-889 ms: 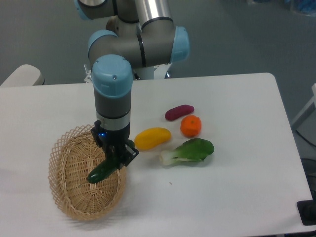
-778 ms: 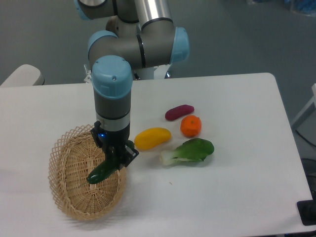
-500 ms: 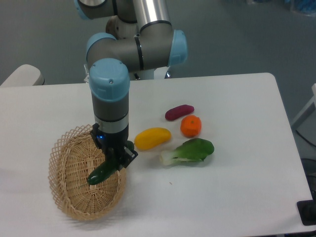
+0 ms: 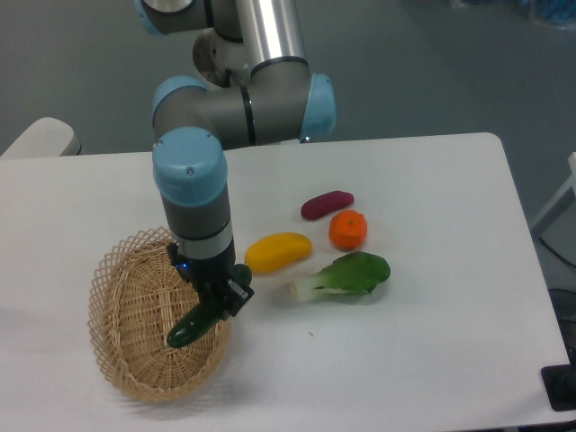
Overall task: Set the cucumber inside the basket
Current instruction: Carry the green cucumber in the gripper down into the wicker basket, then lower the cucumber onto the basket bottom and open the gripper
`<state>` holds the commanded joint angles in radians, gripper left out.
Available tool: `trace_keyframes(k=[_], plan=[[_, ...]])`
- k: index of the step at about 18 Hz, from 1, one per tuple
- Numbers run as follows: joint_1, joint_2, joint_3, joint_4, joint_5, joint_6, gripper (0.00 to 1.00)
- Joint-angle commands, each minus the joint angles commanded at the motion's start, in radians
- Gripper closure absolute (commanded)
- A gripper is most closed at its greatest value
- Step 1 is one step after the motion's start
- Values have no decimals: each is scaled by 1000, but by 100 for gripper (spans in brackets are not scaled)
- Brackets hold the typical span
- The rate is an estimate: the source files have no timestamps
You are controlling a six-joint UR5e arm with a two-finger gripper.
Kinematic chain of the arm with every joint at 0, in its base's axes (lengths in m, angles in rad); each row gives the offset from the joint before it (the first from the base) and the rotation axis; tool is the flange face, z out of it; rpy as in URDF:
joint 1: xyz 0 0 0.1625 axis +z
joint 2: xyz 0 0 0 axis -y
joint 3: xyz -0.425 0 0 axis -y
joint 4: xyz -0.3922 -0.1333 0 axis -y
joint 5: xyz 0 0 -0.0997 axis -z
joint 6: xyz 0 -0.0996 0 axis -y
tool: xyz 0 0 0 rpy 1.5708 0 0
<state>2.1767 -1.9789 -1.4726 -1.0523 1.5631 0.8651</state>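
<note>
Two fingers (image 4: 222,301) pinch the tilted cucumber (image 4: 196,325) around its middle, over the basket (image 4: 117,360).

The basket (image 4: 135,355) sits at the front left of the table (image 4: 432,360). Over its right part the gripper (image 4: 219,301) holds the cucumber (image 4: 193,326), which tilts down to the left above the basket's inside. To the right of the basket lie 4 things close together: the mango (image 4: 278,251) nearest it, the leafy vegetable (image 4: 346,275) in front and to the right, the orange (image 4: 348,229) behind that, and the sweet potato (image 4: 326,204) farthest back.
</note>
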Motion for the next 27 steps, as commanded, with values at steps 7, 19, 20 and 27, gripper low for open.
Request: trace_keyframes(k=[7, 19, 20, 27], plan=[[-52, 5, -6, -18, 103, -61, 76], [-135, -15, -84, 0, 176, -566, 76], [-156, -29, -84, 0, 196, -577, 76], [-209, -69, -89, 2, 206, -580, 74]])
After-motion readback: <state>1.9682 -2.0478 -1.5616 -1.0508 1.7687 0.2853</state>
